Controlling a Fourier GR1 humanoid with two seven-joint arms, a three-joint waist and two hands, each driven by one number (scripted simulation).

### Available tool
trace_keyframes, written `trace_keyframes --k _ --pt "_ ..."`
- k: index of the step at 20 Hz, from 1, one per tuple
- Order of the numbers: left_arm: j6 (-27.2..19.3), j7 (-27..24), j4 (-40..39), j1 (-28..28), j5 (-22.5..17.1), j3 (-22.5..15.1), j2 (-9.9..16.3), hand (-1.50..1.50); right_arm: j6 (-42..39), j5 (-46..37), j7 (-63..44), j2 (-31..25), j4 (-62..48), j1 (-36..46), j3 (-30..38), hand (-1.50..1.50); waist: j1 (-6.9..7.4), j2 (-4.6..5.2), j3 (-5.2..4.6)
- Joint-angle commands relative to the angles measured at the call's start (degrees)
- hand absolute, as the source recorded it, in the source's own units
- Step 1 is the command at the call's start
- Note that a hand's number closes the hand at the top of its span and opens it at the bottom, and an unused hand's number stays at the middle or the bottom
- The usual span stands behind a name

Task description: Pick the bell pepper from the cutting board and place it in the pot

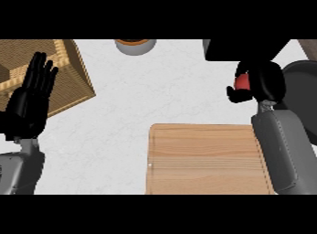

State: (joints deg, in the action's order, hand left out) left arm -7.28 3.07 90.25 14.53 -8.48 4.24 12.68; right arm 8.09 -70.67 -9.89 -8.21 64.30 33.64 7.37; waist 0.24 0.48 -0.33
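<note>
Saw left hand (31, 98) resting at view's left, open, fingers straight and pointing up, grey forearm entering from lower left corner. My right hand (263, 82) sat upper right, fingers curled round red bell pepper (242, 82), grey forearm rising from lower edge, tilted slightly left.

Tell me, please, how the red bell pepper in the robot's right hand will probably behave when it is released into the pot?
The bell pepper looks rounded, so it may roll a little after release. The right hand curls round it and hides most of it, so its real shape is uncertain. The dark pot beside the hand probably stops any rolling with its wall.
</note>
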Motion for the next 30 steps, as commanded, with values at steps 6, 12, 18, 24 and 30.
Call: trace_keyframes --k 6,12,18,24,30 --pt "1.32 -0.15 -1.24 1.50 -0.14 -1.07 -0.22 0.00 10.02 -22.98 -41.23 0.30 -1.74 14.18 6.79 1.50 2.73 0.47 -0.16" --pt "1.14 0.54 -1.07 1.07 -0.07 -1.25 -0.66 0.00 7.07 -37.00 -60.14 2.44 -7.98 21.15 6.13 1.50 1.76 -0.02 0.22" --pt "-0.17 -0.92 -2.22 1.19 0.49 -0.22 -1.70 0.00 2.12 -31.75 -53.97 -2.83 -7.31 18.85 11.63 1.50 -0.08 -0.47 0.32" --pt "0.16 0.03 -2.19 1.50 0.86 0.30 -0.96 0.00 5.41 -26.30 -46.96 -6.33 2.31 7.35 14.52 1.50 -0.92 -0.68 0.34" --pt "2.59 0.35 -1.43 -0.16 -1.23 3.05 0.77 0.00 9.31 -19.45 -41.43 -8.51 8.18 -2.06 16.03 1.50 -0.51 -0.53 0.33"
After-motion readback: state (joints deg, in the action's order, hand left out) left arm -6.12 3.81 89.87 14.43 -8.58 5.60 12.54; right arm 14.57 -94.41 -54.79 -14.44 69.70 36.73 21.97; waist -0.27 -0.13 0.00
